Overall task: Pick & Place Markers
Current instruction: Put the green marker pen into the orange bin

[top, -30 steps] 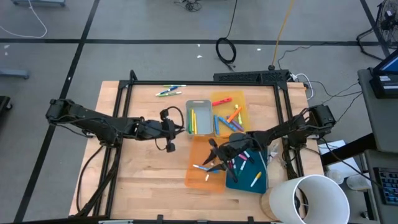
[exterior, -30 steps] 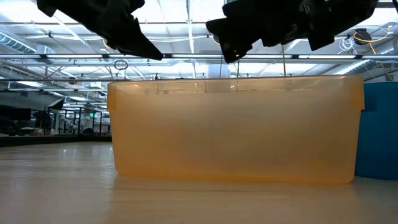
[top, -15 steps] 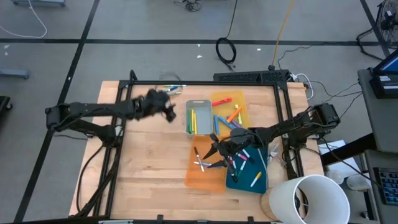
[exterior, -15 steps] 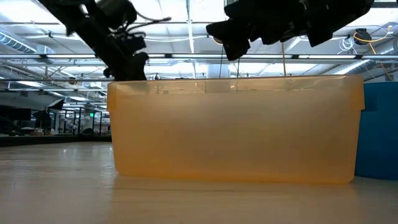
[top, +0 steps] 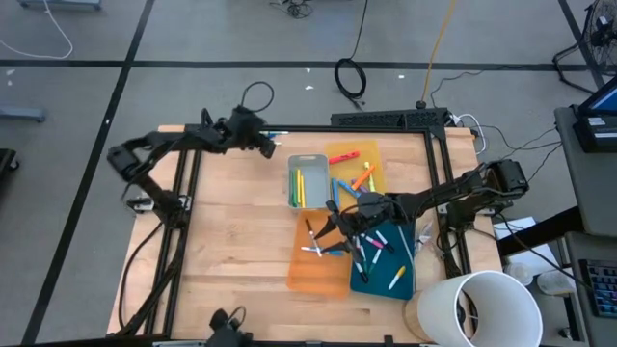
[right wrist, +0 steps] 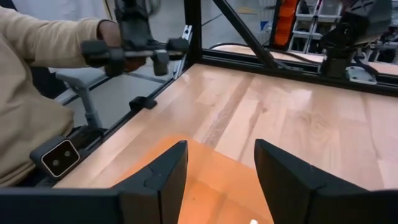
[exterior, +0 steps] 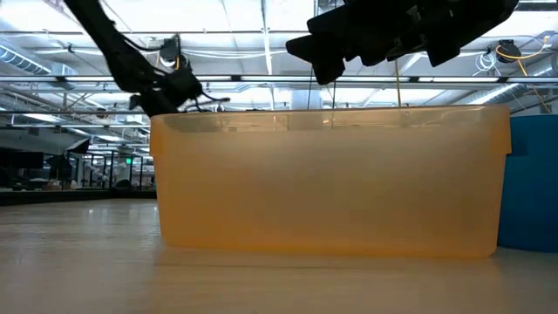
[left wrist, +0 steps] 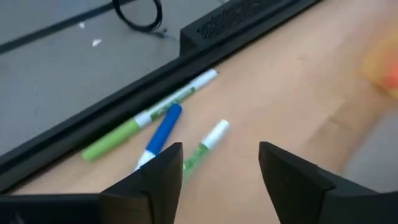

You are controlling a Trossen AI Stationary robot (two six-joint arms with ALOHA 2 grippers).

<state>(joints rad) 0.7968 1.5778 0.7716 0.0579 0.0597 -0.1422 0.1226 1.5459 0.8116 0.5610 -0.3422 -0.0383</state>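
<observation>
Three markers lie on the wood by the table's far edge: a long green one, a blue one and a green-and-white one. My left gripper hovers open just above them, touching none. My right gripper hangs open over the orange tray, which holds a few markers. More markers lie in the grey tray, the yellow tray and the blue tray.
The trays sit packed together right of the table's middle. A black frame rail runs along the far edge right behind the loose markers. A white bucket stands at the near right corner. A person's beige sleeve shows beyond the table's near edge.
My left gripper has swung from beside the grey tray, at the table's middle, to the far edge and now hangs over the loose markers. My right gripper has stayed over the orange tray, where a dark marker now lies that did not show a second ago.
</observation>
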